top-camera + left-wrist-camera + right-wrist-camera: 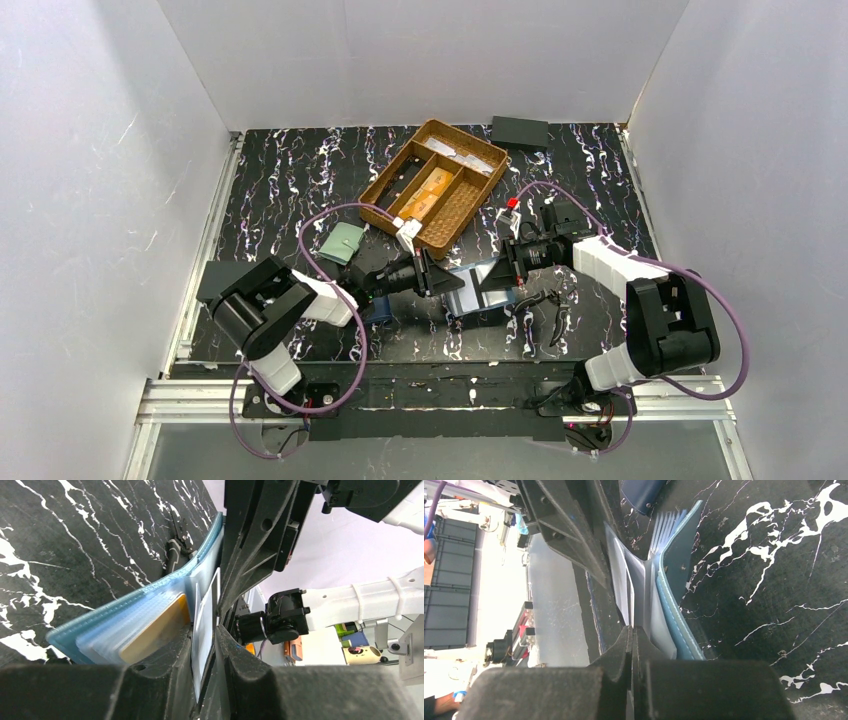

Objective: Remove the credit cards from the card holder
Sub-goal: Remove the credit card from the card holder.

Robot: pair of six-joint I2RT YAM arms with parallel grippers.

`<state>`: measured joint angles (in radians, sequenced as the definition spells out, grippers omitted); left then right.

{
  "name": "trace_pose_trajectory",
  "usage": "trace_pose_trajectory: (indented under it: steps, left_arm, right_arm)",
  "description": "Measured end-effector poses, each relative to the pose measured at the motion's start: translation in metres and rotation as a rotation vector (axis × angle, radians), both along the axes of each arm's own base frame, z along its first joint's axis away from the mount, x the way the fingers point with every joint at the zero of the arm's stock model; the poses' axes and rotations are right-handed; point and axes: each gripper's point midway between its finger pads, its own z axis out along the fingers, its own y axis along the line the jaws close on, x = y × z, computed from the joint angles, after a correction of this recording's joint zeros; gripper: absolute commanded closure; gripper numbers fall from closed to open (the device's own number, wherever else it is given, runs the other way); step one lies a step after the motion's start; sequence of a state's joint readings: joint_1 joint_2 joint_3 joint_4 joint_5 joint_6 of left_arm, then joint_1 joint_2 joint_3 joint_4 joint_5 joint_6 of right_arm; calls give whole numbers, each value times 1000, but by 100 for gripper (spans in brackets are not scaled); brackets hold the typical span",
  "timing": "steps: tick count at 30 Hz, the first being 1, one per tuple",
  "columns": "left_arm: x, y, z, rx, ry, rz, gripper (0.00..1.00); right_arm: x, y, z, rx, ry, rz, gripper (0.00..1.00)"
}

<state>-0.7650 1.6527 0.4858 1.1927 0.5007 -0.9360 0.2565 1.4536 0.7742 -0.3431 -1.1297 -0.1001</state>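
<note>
The light blue card holder (483, 285) is held open above the black marbled table between my two grippers. In the left wrist view its ribbed clear sleeves (125, 625) fan out, and one orange-gold credit card (156, 631) sits in a sleeve. My left gripper (205, 630) has its jaws slightly apart, with a thin white leaf (204, 625) of the holder standing in the gap. My right gripper (631, 629) is shut on the edge of a clear inner leaf (640, 587), beside the blue cover (674, 615).
A wicker basket (470, 205) with compartments stands behind the holder, with orange-gold flat pieces (428, 192) in it. A pale green wallet (345, 241) lies to the left, a navy wallet (382, 310) under the left arm, a black tool (545, 305) by the right arm, a black box (519, 131) at the back.
</note>
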Motion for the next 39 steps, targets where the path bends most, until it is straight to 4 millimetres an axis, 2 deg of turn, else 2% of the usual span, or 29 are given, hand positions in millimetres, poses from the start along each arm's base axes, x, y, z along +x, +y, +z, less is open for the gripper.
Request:
trace_pose_trajectory:
  steps: [4, 6, 14, 21, 25, 29, 33, 39]
  left_arm:
    - [4, 1, -10, -8, 43, 0, 97]
    - [7, 3, -17, -13, 70, 3, 100]
    - [13, 17, -54, 29, 194, 43, 100]
    - [13, 23, -69, 61, 254, 73, 100]
    - [13, 26, -82, 102, 310, 101, 94]
    - [11, 30, -91, 137, 372, 126, 85]
    - [10, 33, -84, 146, 393, 137, 78]
    - [8, 34, -64, 133, 391, 138, 72]
  right_arm:
    - [2, -1, -5, -7, 9, -4, 99]
    - [4, -4, -9, -16, 10, -14, 99]
    - [17, -20, -35, -99, 22, -72, 99]
    - [18, -28, -41, -127, 5, -78, 99]
    - [14, -29, -33, -106, -29, -49, 99]
    - [12, -28, -11, -60, -113, -11, 99]
    - [16, -33, 8, -25, -208, -16, 99]
    - [26, -49, 17, -16, -251, -77, 99]
